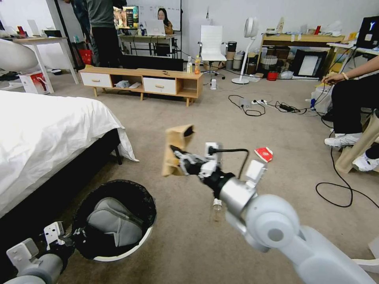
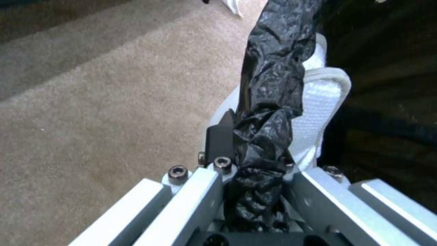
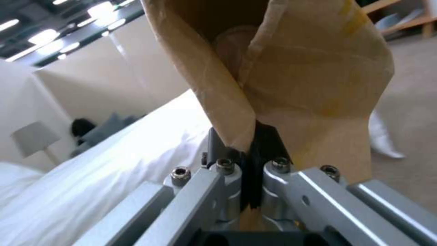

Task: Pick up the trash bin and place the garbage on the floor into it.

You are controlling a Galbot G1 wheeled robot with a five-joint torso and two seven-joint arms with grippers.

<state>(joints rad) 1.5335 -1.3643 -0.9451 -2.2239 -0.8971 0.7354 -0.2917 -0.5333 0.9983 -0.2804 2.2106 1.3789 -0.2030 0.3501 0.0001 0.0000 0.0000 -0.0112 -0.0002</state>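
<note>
Two grips now: my right gripper [image 1: 178, 157] fingers [image 3: 266, 143] pinch the brown paper bag [image 1: 176, 150], light, crushable, held at its edge above the floor. My left gripper [image 1: 73, 239] is clamped on the trash bin [image 1: 114, 221] rim beside the bed [image 1: 47, 130]; the black liner [image 2: 268, 102] looks slippery.

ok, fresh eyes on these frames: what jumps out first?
The right gripper holds a brown paper bag up in mid-air over the carpet, pinched at its lower edge. Lower left by the bed, the left gripper clamps the rim of the trash bin, black liner bunched between its fingers. A red packet lies on the carpet beyond.
</note>
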